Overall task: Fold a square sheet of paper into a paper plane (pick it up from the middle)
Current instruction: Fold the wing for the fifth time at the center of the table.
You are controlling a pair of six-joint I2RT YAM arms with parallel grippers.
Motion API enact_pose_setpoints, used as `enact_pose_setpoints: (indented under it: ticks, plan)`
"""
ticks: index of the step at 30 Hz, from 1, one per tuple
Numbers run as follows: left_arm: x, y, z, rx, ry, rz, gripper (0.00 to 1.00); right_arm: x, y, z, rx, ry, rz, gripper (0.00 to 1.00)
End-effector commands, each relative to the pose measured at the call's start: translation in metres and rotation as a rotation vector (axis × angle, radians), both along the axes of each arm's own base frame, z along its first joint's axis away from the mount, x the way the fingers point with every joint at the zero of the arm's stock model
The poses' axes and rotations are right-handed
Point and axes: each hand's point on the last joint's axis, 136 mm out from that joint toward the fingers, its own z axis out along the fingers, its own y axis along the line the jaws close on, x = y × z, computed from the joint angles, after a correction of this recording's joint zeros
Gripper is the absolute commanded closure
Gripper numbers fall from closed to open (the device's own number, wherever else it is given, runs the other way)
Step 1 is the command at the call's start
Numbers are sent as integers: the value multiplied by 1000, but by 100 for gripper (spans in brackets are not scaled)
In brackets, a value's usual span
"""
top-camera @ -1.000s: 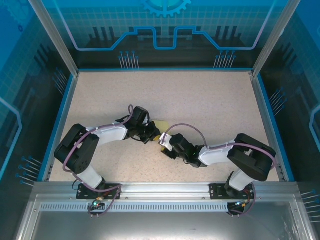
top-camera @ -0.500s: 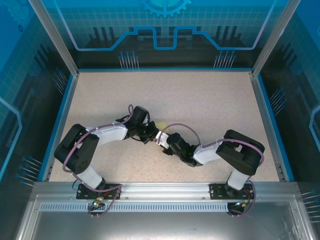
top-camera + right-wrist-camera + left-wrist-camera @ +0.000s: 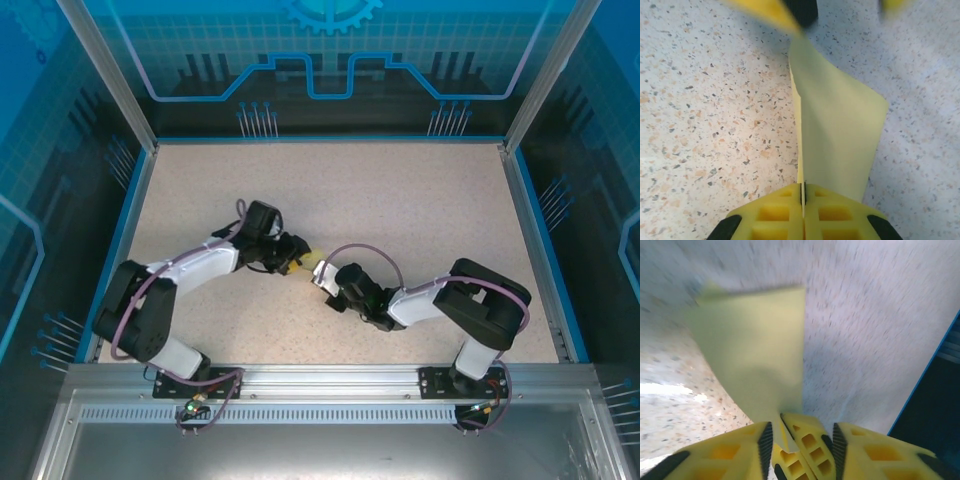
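The square sheet of paper (image 3: 840, 130) hangs between my grippers near the middle of the table (image 3: 400, 200). It is light and floppy (it creases at a touch). The right gripper (image 3: 802, 200) pinches one edge tight. The left gripper (image 3: 295, 265) does not grip it. Edges suit holding best.

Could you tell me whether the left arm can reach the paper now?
Probably yes: the right gripper holds the paper up, and its far end sits at the left gripper.
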Motion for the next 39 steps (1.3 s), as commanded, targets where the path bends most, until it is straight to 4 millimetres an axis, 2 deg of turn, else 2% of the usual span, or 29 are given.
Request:
enact_pose_setpoints:
  ticks: [1,4,6,11,19,26,39]
  plan:
    - [3,33,14,63,-29,55,56,-3,6,12,132,119,-11,95]
    - [0,45,14,61,-45,82,54,-2,6,12,197,201,-31,95]
    - [-3,44,13,42,-60,81,53,-3,8,14,252,263,-31,95]
    - [-13,31,3,-68,-85,54,56,0,12,17,378,414,-45,97]
    - [-33,2,-16,-131,-91,-28,68,6,14,19,517,601,-80,98]
    - [-34,-11,-22,-143,-115,-63,75,2,18,9,560,732,-91,98]
    - [-34,-28,-34,-156,-114,-118,82,7,13,-5,604,865,-157,98]
